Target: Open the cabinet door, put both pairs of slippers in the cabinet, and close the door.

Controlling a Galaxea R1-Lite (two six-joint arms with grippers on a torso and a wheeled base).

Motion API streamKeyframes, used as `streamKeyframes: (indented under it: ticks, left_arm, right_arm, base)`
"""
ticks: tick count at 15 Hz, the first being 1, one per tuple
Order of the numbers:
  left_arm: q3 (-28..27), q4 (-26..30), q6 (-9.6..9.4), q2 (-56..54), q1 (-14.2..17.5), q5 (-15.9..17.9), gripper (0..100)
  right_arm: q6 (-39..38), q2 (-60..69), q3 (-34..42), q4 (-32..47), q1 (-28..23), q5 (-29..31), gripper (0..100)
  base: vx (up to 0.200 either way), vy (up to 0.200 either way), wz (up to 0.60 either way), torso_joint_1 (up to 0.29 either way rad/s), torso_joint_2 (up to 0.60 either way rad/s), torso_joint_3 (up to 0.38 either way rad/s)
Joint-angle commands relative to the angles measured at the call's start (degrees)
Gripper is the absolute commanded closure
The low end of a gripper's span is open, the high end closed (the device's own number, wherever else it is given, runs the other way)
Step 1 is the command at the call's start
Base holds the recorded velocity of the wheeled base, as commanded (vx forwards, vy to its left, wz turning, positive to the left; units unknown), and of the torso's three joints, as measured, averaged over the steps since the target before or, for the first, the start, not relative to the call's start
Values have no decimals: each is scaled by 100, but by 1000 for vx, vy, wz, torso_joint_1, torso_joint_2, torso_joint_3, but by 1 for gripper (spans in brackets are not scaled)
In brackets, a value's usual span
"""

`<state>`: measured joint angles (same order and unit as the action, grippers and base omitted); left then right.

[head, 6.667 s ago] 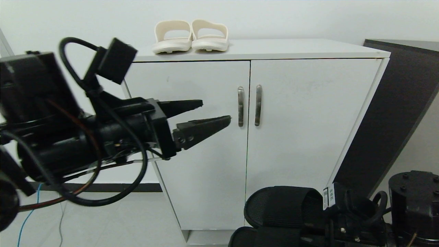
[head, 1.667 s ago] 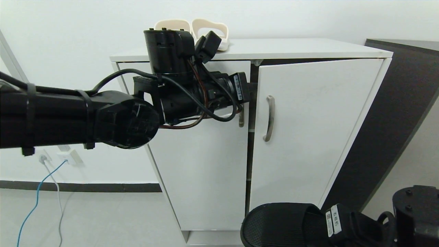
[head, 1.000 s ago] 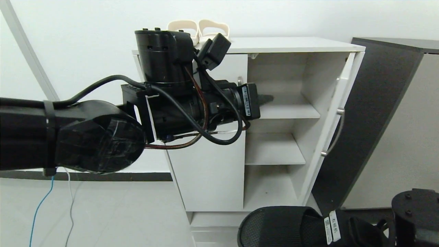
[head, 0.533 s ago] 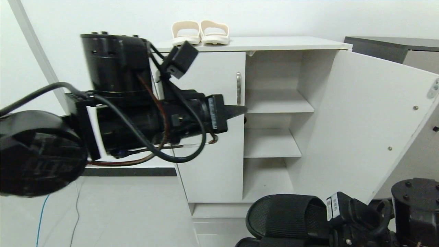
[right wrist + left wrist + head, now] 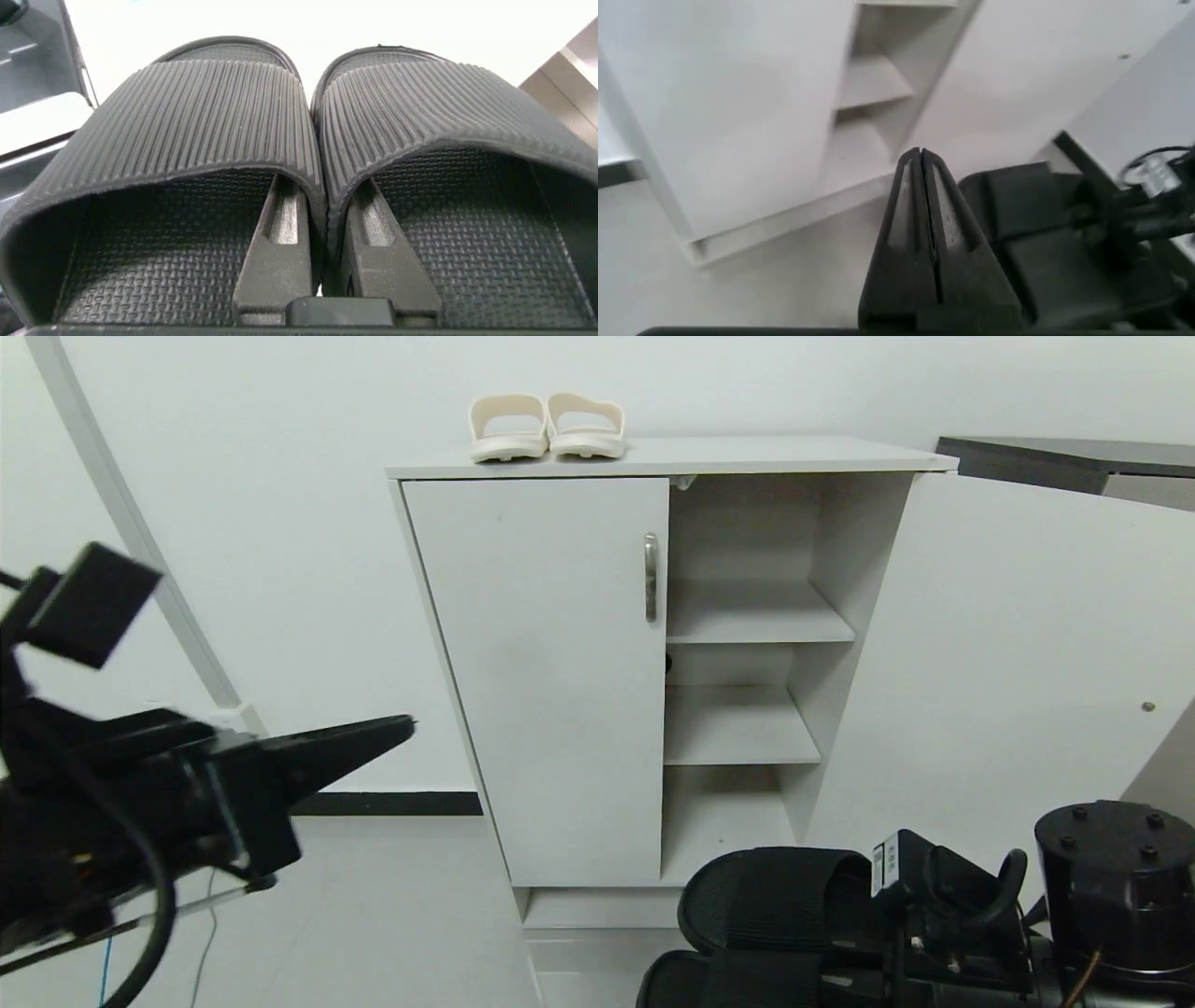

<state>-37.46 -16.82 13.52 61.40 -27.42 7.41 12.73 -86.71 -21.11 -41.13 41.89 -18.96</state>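
**White wall, cabinet door wide open**

Against the plain white wall, the white cabinet (image 5: 747,453) has its right door (image 5: 1008,644) swung wide and its left door (image 5: 551,681) shut. Cream slippers (image 5: 547,427) sit on top, far left. The right gripper (image 5: 325,245) pinches the black slippers (image 5: 775,905) together, near right, before the opening. The left gripper (image 5: 920,159), fingers pressed together, hangs low on the left.

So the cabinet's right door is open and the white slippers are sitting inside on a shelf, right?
Not quite. The right door is open, but the white slippers are sitting on top of the cabinet, not inside on a shelf. The head view shows it.
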Motion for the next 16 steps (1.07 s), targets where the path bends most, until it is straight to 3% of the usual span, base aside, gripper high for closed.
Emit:
streamKeyframes:
  ticks: [1, 3, 6, 9, 11, 12, 13, 16]
  left_arm:
    - [723, 320, -60, -1482, 96, -539, 100]
    - [969, 839, -60, -2185, 158, -812, 100]
    - [1435, 1173, -60, -3161, 852, -847, 100]
    - [1900, 1594, -121, -4049, 2118, -838, 100]
    - [2357, 1612, -271, -4558, 2416, -838, 100]
    - [2779, 1621, -570, -5112, 2504, -873, 100]
    - [2946, 1621, -702, -5341, 2583, -996, 100]
    - [3210, 1586, -851, -5868, 2873, -1163, 100]
  right_arm:
    - [2, -30, -16, 0, -5, -3, 100]
    - [2, -21, -33, 0, -5, -3, 100]
    - [-16, -65, -77, 9, -5, 6, 100]
    - [-16, -74, -77, 9, -5, 6, 100]
    - [-7, -109, -77, 9, -5, 6, 100]
    - [2, -109, -77, 9, -5, 6, 100]
    - [2, -118, -95, 9, -5, 6, 100]
    - [11, -153, -95, 9, 4, 6, 100]
  base:
    - [0, 0, 0, 0, 0, 0]
    - [0, 0, 0, 0, 0, 0]
    - [0, 0, 0, 0, 0, 0]
    - [0, 0, 0, 0, 0, 0]
    - [0, 0, 0, 0, 0, 0]
    - [0, 0, 0, 0, 0, 0]
    - [0, 0, 0, 0, 0, 0]
    - [0, 0, 0, 0, 0, 0]
